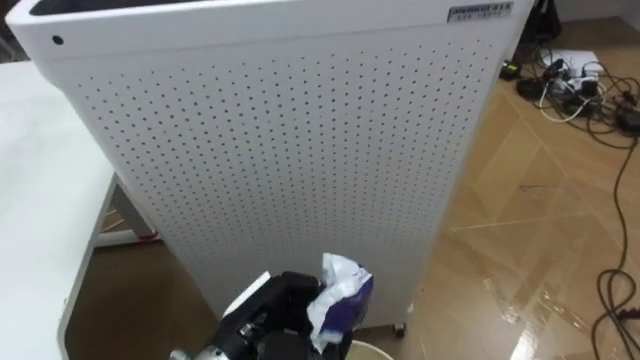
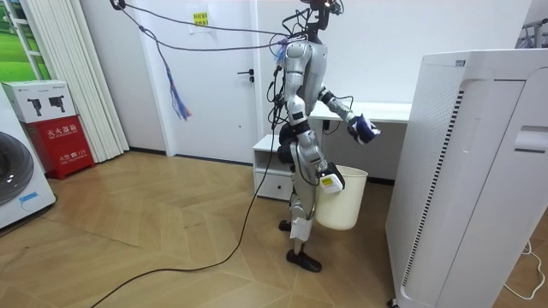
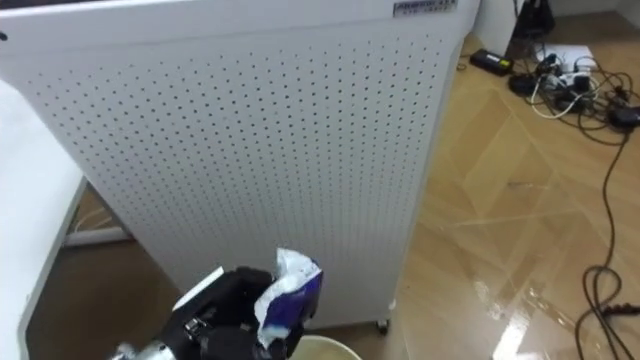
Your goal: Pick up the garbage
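I record the left hand (image 1: 280, 305) clamped on a wrapper (image 1: 342, 290) before the white cabinet (image 1: 280, 150). The right hand (image 2: 330, 180) is at the bin (image 2: 344, 207); I cannot tell its grip.

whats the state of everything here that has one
wrapper: crumpled, held up in front of the white perforated cabinet, not yet in the bin
left robot hand: shut on the wrapper
bin: upright, off the floor, carried at the right robot hand
door: closed
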Robot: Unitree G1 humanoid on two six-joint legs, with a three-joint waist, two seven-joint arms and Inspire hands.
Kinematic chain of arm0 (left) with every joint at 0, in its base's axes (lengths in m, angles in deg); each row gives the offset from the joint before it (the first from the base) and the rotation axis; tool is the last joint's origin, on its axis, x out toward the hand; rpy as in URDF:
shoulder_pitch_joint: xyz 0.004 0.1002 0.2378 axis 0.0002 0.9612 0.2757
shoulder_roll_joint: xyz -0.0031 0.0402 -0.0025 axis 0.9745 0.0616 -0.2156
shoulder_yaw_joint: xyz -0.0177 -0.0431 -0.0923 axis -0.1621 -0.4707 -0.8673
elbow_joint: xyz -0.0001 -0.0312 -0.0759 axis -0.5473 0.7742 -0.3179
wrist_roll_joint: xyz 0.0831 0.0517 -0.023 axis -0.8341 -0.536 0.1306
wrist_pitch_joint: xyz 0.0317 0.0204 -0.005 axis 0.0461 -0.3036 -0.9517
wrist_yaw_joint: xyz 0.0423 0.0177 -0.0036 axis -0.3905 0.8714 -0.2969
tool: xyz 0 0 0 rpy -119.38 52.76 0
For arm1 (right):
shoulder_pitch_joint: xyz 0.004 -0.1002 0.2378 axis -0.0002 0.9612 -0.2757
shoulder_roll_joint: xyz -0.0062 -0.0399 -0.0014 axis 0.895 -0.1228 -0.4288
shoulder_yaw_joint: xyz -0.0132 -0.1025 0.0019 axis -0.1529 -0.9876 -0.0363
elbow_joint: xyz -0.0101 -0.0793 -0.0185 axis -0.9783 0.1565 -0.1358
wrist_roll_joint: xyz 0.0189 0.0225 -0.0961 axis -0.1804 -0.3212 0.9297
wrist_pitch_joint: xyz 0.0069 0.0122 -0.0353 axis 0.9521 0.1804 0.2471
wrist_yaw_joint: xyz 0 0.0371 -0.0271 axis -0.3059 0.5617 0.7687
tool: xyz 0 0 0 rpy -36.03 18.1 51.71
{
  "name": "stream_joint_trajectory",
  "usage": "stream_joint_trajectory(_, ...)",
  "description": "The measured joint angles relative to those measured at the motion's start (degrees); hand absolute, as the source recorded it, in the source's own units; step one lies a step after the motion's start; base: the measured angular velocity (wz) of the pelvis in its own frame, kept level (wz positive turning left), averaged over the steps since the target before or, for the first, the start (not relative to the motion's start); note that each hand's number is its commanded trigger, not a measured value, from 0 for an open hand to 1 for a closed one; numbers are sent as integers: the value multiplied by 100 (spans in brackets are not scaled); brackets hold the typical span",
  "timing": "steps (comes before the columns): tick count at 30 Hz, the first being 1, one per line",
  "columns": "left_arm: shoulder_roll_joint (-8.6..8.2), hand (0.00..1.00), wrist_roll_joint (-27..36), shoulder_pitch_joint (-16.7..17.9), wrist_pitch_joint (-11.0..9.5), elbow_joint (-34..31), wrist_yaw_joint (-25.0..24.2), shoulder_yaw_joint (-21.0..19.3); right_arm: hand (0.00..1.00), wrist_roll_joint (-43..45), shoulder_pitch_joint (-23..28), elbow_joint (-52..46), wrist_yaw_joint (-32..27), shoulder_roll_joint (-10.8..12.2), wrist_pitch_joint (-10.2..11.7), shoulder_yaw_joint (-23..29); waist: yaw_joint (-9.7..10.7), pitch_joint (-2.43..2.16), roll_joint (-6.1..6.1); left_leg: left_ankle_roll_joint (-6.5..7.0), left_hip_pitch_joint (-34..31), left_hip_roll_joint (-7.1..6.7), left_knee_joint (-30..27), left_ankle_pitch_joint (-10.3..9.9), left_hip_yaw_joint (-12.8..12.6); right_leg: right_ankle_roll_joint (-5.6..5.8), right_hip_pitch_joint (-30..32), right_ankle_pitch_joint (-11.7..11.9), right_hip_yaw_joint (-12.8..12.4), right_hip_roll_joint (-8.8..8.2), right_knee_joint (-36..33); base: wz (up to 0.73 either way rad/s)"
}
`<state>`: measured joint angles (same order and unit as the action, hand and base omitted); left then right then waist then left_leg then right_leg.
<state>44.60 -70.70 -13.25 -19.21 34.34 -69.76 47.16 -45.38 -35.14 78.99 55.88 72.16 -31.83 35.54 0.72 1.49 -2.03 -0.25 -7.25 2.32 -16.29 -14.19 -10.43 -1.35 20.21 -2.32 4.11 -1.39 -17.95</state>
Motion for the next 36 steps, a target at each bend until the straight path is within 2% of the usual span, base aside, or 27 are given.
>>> stream_joint_trajectory(3, -128, 100, -184, -18, -19, 402, 29, 29, 100, -6, -180, 271, 17, 56, 54, -5, -32, 47, 0, 0, -141, -9, -52, 0, -19, -3, 156, 2, -12, -13, -59, -2)
stream_joint_trajectory(5, -218, 100, -308, -90, -74, 692, 60, 30, 100, -1, -273, 274, 14, 74, 79, -5, -101, 72, 41, 2, -330, -29, -137, -2, -69, -9, 385, 5, -83, -18, -162, -10)
stream_joint_trajectory(7, -362, 100, -535, -175, -98, 1162, 140, 35, 100, -2, -344, 283, 1, 81, 112, -3, -116, 80, 48, 5, -581, -14, -269, -3, -73, -29, 580, 33, -75, -22, -178, -1)
stream_joint_trajectory(12, -521, 100, -932, -276, -106, 1780, 150, 40, 100, -1, -400, 297, 1, 124, 200, -1, -136, 87, 50, 4, -866, 0, -389, -3, -63, -58, 820, 64, -58, -27, -216, 1)
stream_joint_trajectory(14, -571, 49, -1010, -376, -124, 2034, 145, 40, 100, -2, -420, 303, 0, 126, 201, -1, -151, 99, 63, 5, -936, -7, -447, -4, -65, -59, 891, 66, -66, -42, -272, 0)
stream_joint_trajectory(15, -587, 0, -1019, -444, -125, 2192, 148, 40, 100, -12, -443, 314, 1, 138, 201, -1, -157, 121, 77, 5, -940, -9, -447, -4, -65, -60, 897, 67, -66, -45, -276, 0)
stream_joint_trajectory(18, -624, 0, -1116, -609, -223, 2619, 151, 53, 100, -68, -499, 445, 1, 206, 217, -6, -181, 146, 116, 4, -942, -8, -447, -4, -67, -61, 898, 70, -68, -46, -258, 0)
stream_joint_trajectory(21, -627, 0, -1294, -643, -234, 2903, 153, 141, 100, -70, -496, 554, 6, 250, 217, -3, -171, 144, 111, 6, -1011, -4, -435, -7, -65, -67, 915, 105, -66, -46, -265, 0)
stream_joint_trajectory(36, -645, 0, -1435, -746, -231, 3512, 161, 573, 100, -187, -620, 652, 65, 244, 208, -178, -251, 142, 111, 20, -1220, -9, -576, -15, -66, -68, 1111, 164, -79, -62, -277, 0)
